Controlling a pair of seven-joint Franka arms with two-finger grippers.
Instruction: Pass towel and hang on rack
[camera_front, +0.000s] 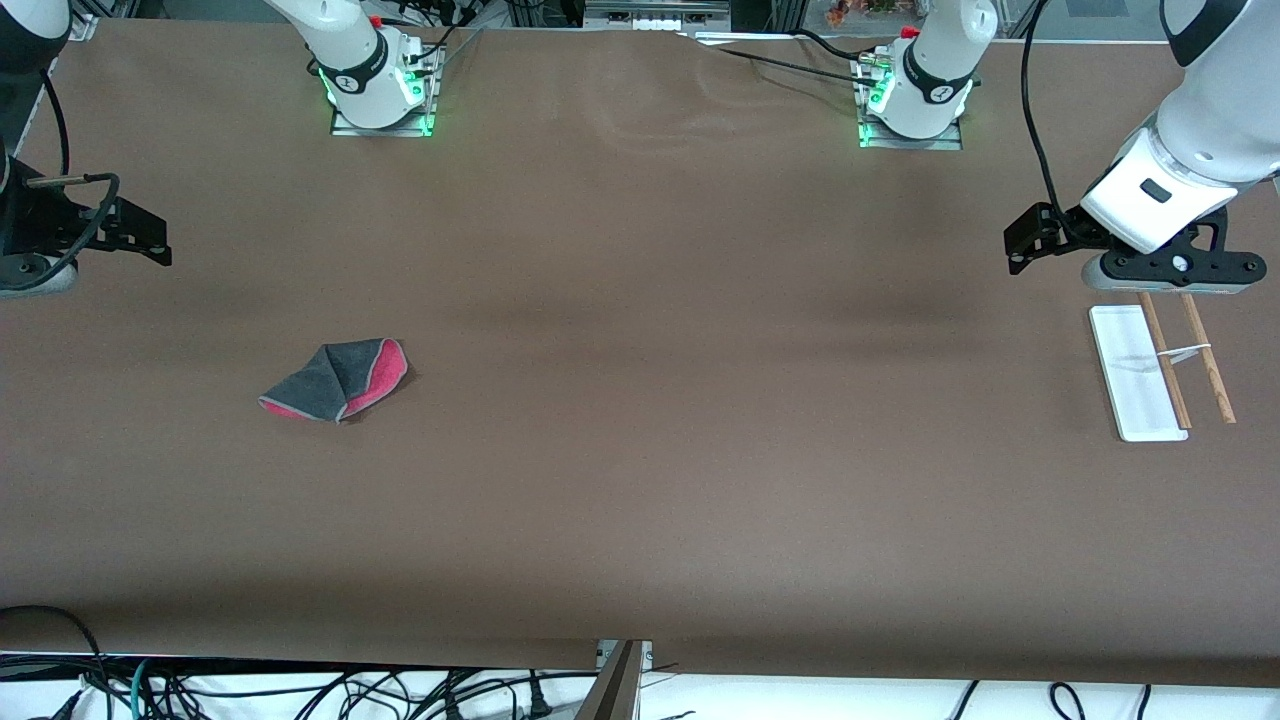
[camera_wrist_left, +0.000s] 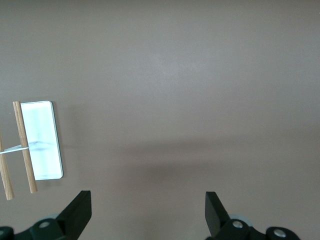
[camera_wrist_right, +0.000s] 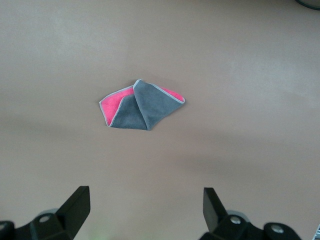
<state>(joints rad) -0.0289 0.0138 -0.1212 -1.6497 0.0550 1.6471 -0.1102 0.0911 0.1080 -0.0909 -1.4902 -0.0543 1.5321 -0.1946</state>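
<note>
towel (camera_front: 335, 381): folded in a rough wedge, grey face up with pink-red showing at two edges; lies flat on the table (camera_front: 640, 480) toward the right arm's end, well in from every edge.
rack (camera_front: 1160, 370): white base and two wooden rods, close to the edge at the left arm's end of the table; long axis runs from the robots' edge toward the camera's edge.
right gripper (camera_front: 100, 235): fingers spread wide, holding nothing; hangs over the table top, inside the edge at the right arm's end.
left gripper (camera_front: 1165, 268): fingers spread wide, holding nothing; hangs over the end of the rack that points to the robots' edge.
key relation: the towel lies well apart from the right gripper, inward from that edge and lower in the front view; its longer spread runs slantwise. The right arm is much the nearer, so the pick-up is judged to be its job.
right wrist view only: the towel's fold line and light trim, seen above the open fingertips (camera_wrist_right: 77, 200).
left wrist view only: the rack's white crosspiece (camera_wrist_left: 12, 149) joining the rods; no towel.
front view only: both task things together.
</note>
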